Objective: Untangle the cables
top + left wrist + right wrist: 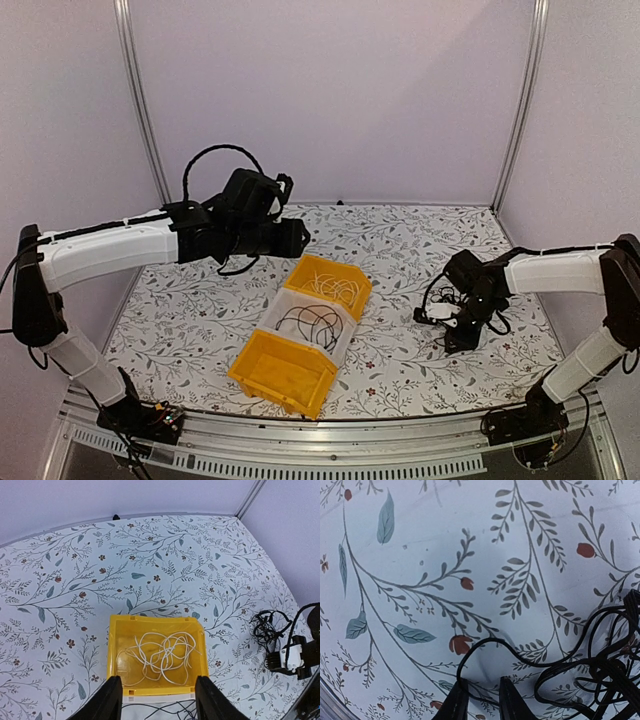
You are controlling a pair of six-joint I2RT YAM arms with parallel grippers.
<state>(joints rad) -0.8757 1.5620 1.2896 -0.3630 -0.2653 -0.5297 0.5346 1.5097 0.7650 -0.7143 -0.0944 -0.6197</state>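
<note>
Top external view: sorting is partly complete. White cables [335, 288] lie in the far yellow bin [300, 268], black cables [312, 322] lie in the white bin [272, 318], and the near yellow bin [275, 385] holds nothing visible. One black tangle [432, 298] is left on the counter [180, 300], at the right of the frame.

Step in hand, as judged: the right fingers [454, 705] are low over the counter at the edge of the tangle, singling out one strand.

Finger state:
- Right: a narrow gap, not closed on anything.
- Left fingers [110, 700]: half open and empty, raised above the far yellow bin, well apart from the tangle.

Position of the tangle in the right wrist view: the knot sits at lower right. One loop runs out of it to lower centre and arches just above the fingertips. A strand appears to cross the gap at the tips; contact cannot be confirmed.

Next move calls for:
- Closing on that single strand only.
- Drawing it away from the knot, toward the left of the frame, slowly, so the knot does not tighten.
- Bringing the left fingers across to hold the remaining bunch down, if it drags along
</note>
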